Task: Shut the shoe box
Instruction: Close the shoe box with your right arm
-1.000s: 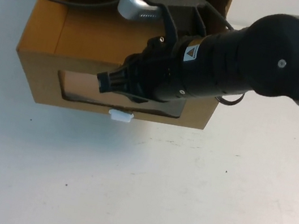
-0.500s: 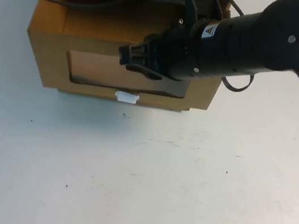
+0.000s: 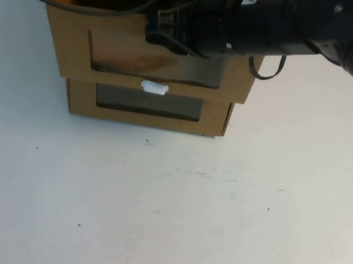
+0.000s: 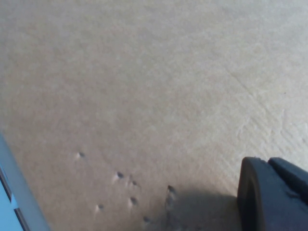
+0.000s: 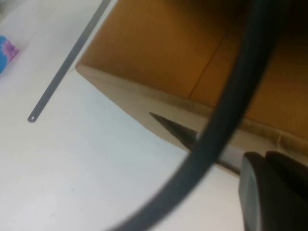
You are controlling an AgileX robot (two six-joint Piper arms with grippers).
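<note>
The right gripper (image 3: 154, 28) presses the shoe box (image 3: 69, 43) drawer front at the bench's (image 3: 163, 211) far edge; its opening cannot be told. The left gripper (image 4: 274, 197) hovers over cardboard, opening likewise unclear.

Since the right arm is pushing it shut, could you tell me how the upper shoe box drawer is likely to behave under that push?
The shoe box is thin cardboard and looks empty, so probably light. Its windowed front may flex where the right gripper presses. It sits atop the matching lower box, which might shift. The left gripper hovers over cardboard.
</note>
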